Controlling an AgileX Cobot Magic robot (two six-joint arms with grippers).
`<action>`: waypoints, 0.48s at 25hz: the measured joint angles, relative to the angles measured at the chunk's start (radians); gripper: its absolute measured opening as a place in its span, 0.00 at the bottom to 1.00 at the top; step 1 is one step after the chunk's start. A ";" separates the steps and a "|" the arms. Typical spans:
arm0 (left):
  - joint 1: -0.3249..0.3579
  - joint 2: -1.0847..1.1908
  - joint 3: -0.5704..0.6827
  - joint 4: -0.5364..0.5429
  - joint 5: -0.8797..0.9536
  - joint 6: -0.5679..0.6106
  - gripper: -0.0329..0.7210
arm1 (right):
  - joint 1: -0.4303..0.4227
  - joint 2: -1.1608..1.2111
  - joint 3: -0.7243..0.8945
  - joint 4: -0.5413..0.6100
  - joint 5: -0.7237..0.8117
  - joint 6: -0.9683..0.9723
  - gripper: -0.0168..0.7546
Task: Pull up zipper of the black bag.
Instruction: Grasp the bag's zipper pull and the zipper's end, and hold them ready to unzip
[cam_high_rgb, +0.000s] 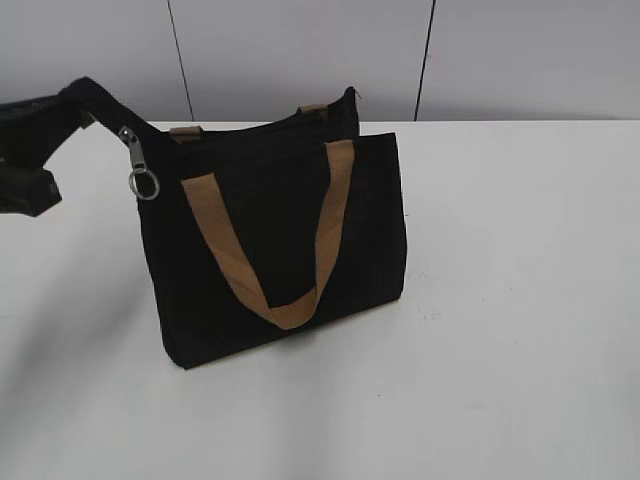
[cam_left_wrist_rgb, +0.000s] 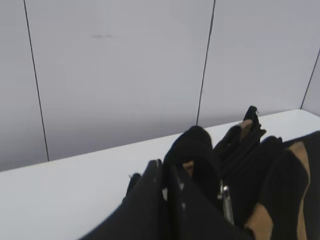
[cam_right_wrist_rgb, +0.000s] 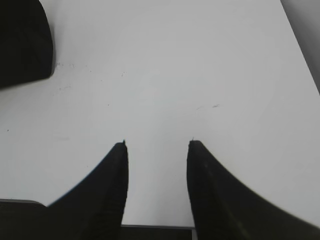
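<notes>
The black bag (cam_high_rgb: 270, 250) stands upright on the white table, with a tan strap handle (cam_high_rgb: 290, 305) hanging down its front. The zipper's silver pull tab and ring (cam_high_rgb: 138, 160) hang at the bag's upper left corner. My left gripper (cam_high_rgb: 85, 100) is shut on the black fabric end of the bag's top edge, just left of the pull. The left wrist view shows the jaws (cam_left_wrist_rgb: 167, 167) pinching that fabric, with the silver pull (cam_left_wrist_rgb: 226, 200) to their right. My right gripper (cam_right_wrist_rgb: 157, 145) is open and empty over bare table; a corner of the bag (cam_right_wrist_rgb: 22, 40) shows at upper left.
The white table (cam_high_rgb: 520, 300) stretches to the right and in front of the bag. A grey panelled wall (cam_high_rgb: 300, 50) stands close behind the table's far edge. The right arm is out of the exterior view.
</notes>
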 joint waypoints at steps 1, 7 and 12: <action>0.000 -0.014 -0.006 0.000 0.003 0.001 0.05 | 0.000 0.000 0.000 0.000 0.000 0.000 0.42; 0.000 -0.036 -0.060 0.002 0.052 0.002 0.05 | 0.000 0.000 0.000 0.000 0.000 0.000 0.42; 0.000 -0.036 -0.100 0.010 0.102 0.002 0.05 | 0.000 0.000 0.000 0.089 -0.001 -0.035 0.42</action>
